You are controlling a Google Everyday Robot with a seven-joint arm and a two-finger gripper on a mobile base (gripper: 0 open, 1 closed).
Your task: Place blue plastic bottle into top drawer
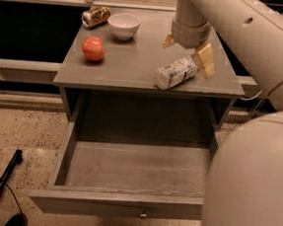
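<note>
Your end effector (186, 50) hangs over the right rear part of the counter (130, 67). Its two yellowish fingers (204, 58) are spread apart and released, with nothing between them. The thick pale arm (247, 30) comes down to it from the upper right, and a big rounded part of the robot's body fills the lower right corner.

The bottle (175, 72) lies on its side on the counter, near the front right edge. It points diagonally, with its wide end toward the front and its narrow end toward the back right. That narrow end sits just beside the finger nearer the counter's right edge, and you cannot tell whether the two touch. The other finger is well clear of the bottle, farther back.

Below the counter the top drawer (99, 204) stands pulled fully out toward you. Its grey floor is showing, and the small round knob (143, 214) is on its front panel.

On the left half of the counter you have a red apple (93, 49). Behind it is a white bowl (123, 25), and a brown can (95, 17) lies on its side at the back left corner. All three are well apart from the bottle.
</note>
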